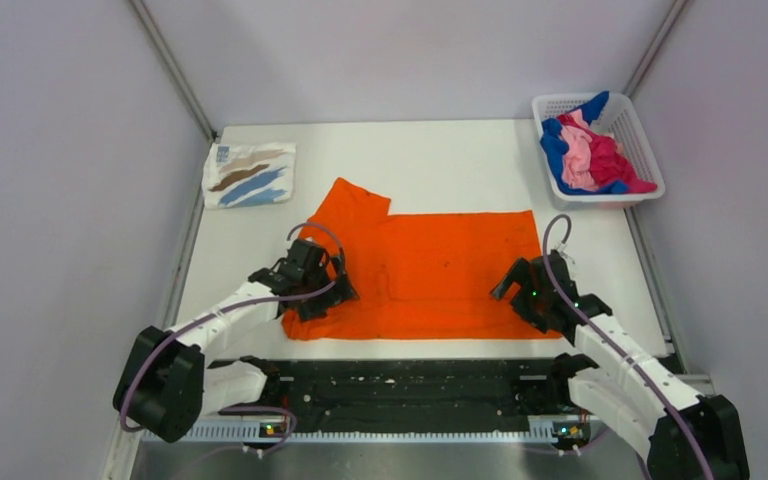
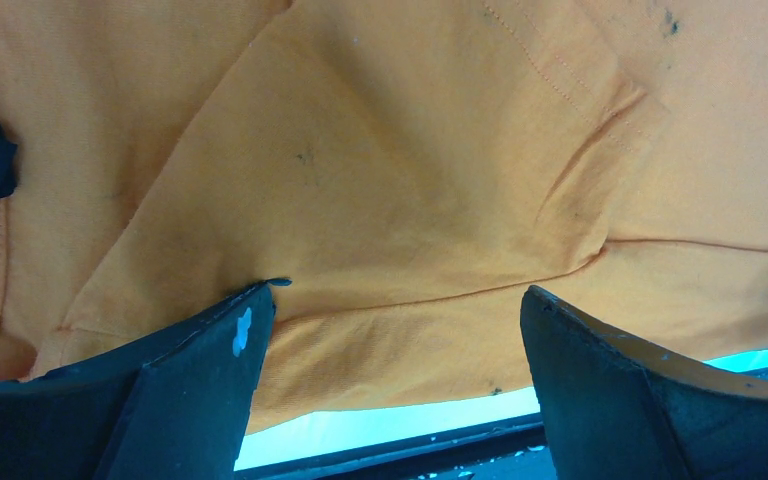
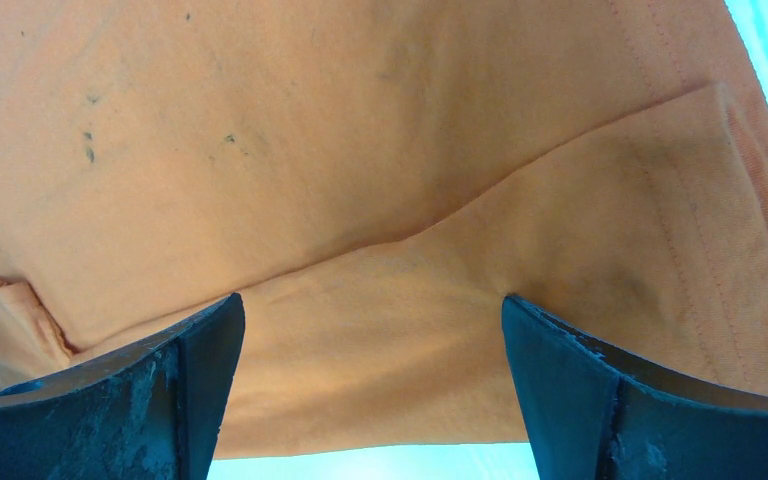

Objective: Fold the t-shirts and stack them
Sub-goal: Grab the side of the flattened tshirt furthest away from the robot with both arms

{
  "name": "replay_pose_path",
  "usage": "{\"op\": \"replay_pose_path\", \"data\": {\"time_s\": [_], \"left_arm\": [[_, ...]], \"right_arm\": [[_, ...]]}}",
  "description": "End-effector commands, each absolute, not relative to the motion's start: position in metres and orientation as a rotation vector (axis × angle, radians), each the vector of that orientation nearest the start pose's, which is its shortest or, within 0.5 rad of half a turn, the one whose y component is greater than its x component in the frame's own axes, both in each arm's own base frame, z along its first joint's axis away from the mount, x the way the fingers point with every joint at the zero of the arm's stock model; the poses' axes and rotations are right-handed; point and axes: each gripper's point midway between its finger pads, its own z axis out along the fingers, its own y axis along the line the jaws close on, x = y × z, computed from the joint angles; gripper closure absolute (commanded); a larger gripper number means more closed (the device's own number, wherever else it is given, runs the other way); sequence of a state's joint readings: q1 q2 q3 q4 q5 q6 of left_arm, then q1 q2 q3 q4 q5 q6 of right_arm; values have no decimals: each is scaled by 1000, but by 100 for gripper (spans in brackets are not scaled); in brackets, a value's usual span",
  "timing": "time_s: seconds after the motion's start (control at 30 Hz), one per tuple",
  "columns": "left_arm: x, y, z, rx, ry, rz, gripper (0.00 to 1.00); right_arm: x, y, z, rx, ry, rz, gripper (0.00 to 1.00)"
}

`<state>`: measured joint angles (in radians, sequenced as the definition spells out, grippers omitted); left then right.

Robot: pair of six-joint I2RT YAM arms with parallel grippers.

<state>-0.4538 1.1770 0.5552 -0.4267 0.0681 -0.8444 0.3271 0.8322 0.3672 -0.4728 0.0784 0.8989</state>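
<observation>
The bright orange t-shirt (image 1: 430, 270) lies spread on the white table, partly folded, with one sleeve sticking out at its far left. My left gripper (image 1: 318, 290) is open, its fingertips pressed down on the shirt's near left part; the cloth fills the left wrist view (image 2: 390, 180). My right gripper (image 1: 520, 295) is open over the shirt's near right corner, and the cloth fills the right wrist view (image 3: 360, 170). A folded white t-shirt with brown and blue streaks (image 1: 250, 175) lies at the far left. Blue, pink and magenta shirts (image 1: 590, 155) lie bunched in the basket.
The white lattice basket (image 1: 638, 135) stands at the table's far right corner. A black rail (image 1: 400, 385) runs along the near edge between the arm bases. Grey walls close in the table on the left, right and far sides.
</observation>
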Motion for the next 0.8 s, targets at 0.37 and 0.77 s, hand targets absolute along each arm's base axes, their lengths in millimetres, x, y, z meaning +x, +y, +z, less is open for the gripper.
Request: {"op": "replay_pose_path", "data": {"time_s": [0.37,0.77], "left_arm": [[187,-114,20,-545,2723,-267,1],[266,-136,118,-350,2464,-348,1]], "right_arm": [[218,75,76,641,2323,323,1],[283,70,133,559,2095,260,1]]}}
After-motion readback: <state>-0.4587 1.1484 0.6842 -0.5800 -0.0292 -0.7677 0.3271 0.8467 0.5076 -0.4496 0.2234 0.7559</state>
